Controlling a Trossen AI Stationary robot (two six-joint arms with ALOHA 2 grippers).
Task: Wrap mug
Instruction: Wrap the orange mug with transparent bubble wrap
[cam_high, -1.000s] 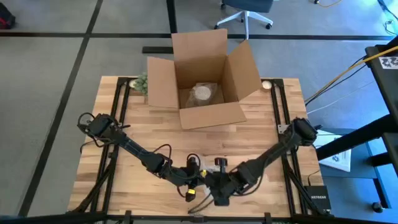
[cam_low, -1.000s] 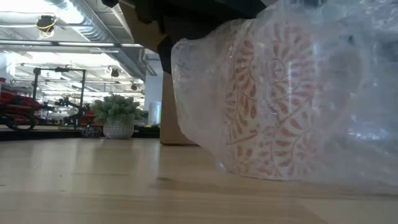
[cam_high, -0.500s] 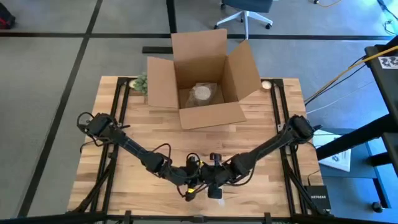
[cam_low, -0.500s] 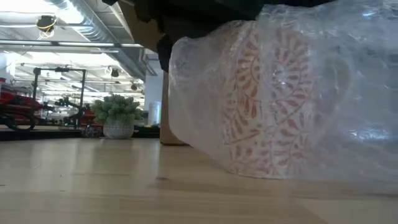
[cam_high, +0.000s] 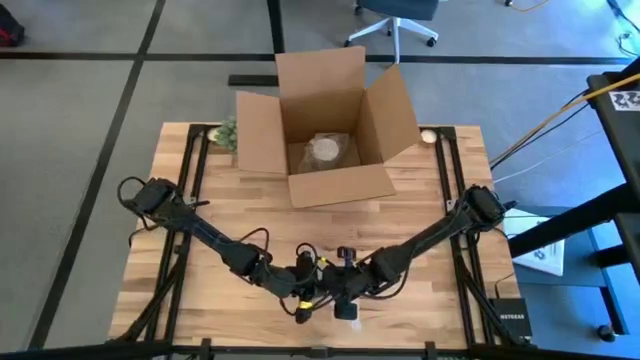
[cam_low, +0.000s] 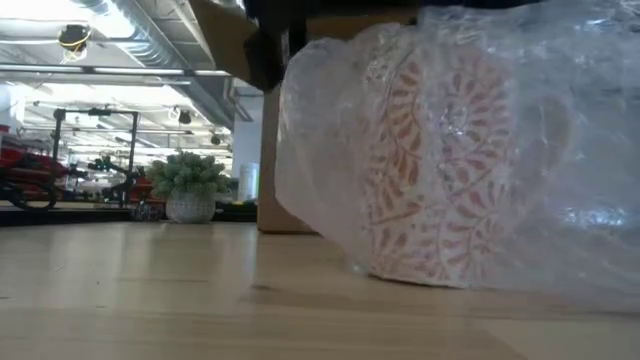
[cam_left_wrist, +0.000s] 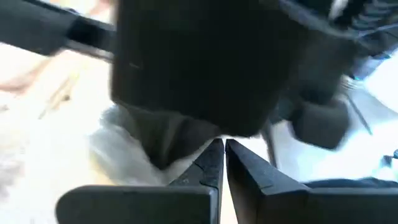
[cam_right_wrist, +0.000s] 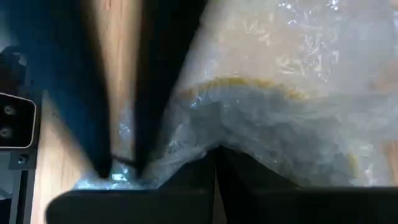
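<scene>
A white mug with an orange leaf pattern (cam_low: 440, 170) stands on the wooden table (cam_high: 420, 230) near its front edge, inside clear bubble wrap (cam_low: 590, 200). In the high view both arms meet over it, and the grippers hide it there. My left gripper (cam_left_wrist: 224, 152) is shut, with pale wrap (cam_left_wrist: 121, 146) just beside its fingers. My right gripper (cam_right_wrist: 216, 158) is shut, with wrap bunched around its tips and the mug's rim (cam_right_wrist: 249, 87) beyond them. My left gripper comes at the wrap from above, at the wrapped mug's top; the right arm's dark body stands in front, so which part of the wrap it has cannot be told. My right gripper pinches a gathered fold of bubble wrap (cam_right_wrist: 186, 152) between its two fingers, from above, right beside the mug's rim. The wrap rises toward the fingers while the mug's base stays on the table.
An open cardboard box (cam_high: 330, 130) with a wrapped item inside stands at the table's far middle. A small potted plant (cam_high: 226, 131) sits at its left. A little round object (cam_high: 429, 136) lies at the far right.
My right gripper has gone from the table's near edge a little toward the far side and the left, over the mug. The wrapped mug has shifted slightly, its handle side drawing in, and the wrap over its top has been pulled up.
</scene>
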